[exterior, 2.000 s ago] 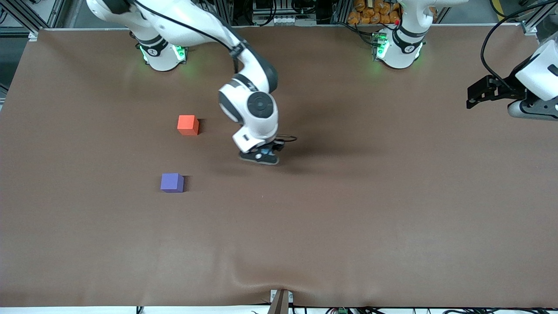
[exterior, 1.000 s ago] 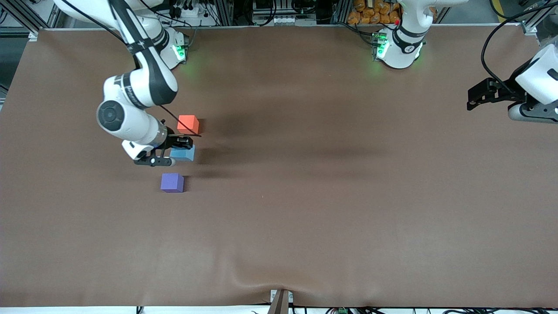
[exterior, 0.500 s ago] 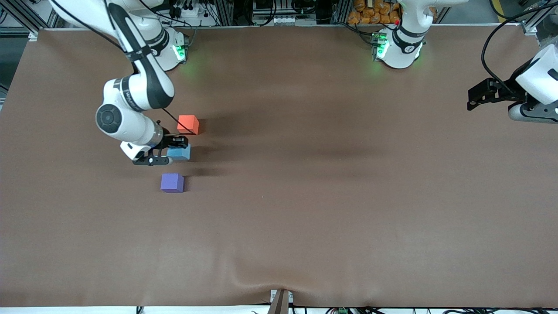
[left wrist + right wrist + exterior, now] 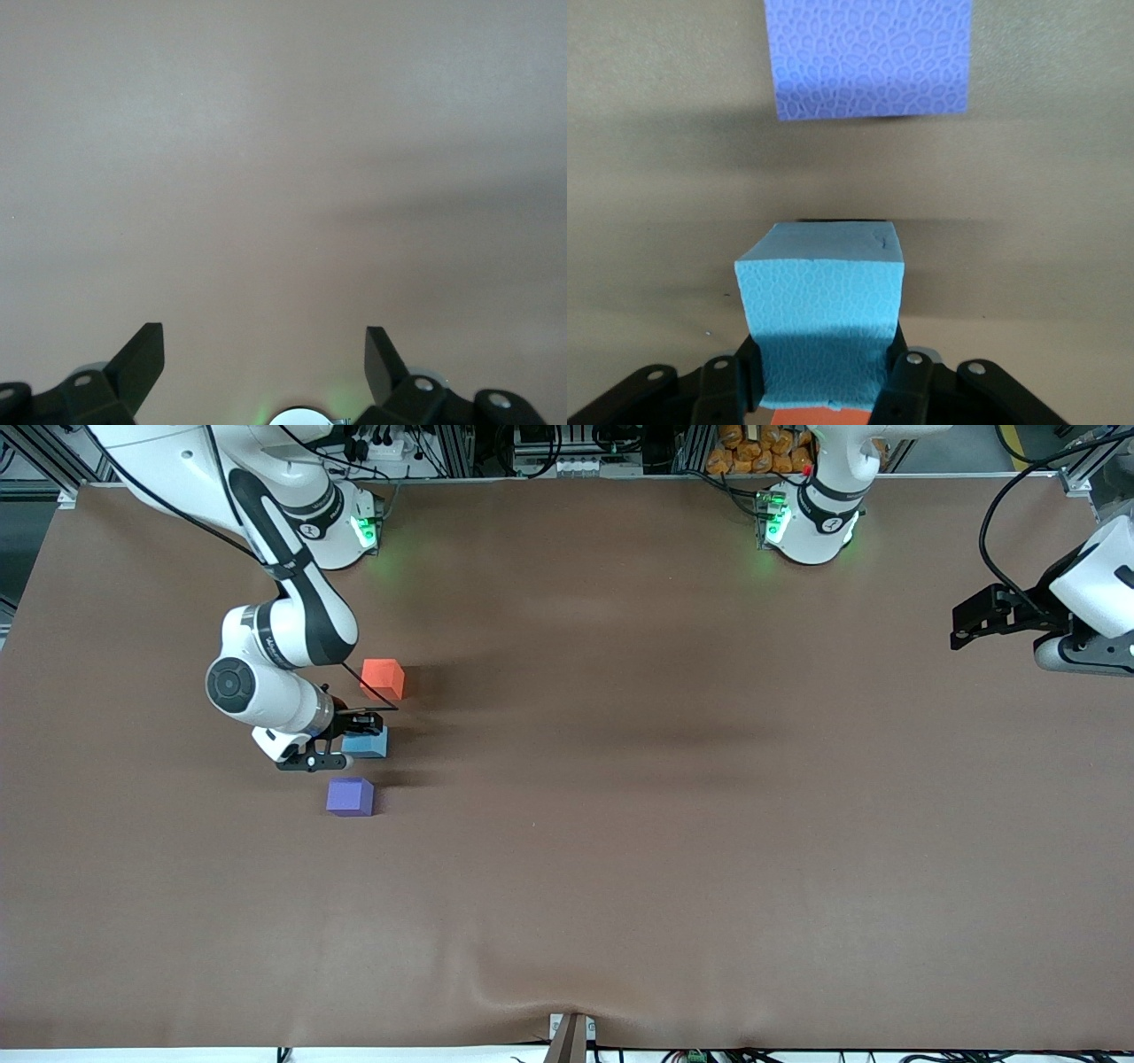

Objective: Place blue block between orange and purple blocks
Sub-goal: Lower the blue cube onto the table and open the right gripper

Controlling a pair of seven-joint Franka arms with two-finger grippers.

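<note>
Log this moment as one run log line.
right claw: shut on blue block, between orange block and purple block | left claw: open, waiting

text: none legible | labels: none | numbers: none | signs: none

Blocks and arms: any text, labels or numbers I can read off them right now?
Blue block, held in the right hand: plain, no text.
Purple block: none.
Orange block: none.
Right arm: dark lettering on its forearm, too small to read.
Left hand, waiting at the table's edge: no markings visible.
</note>
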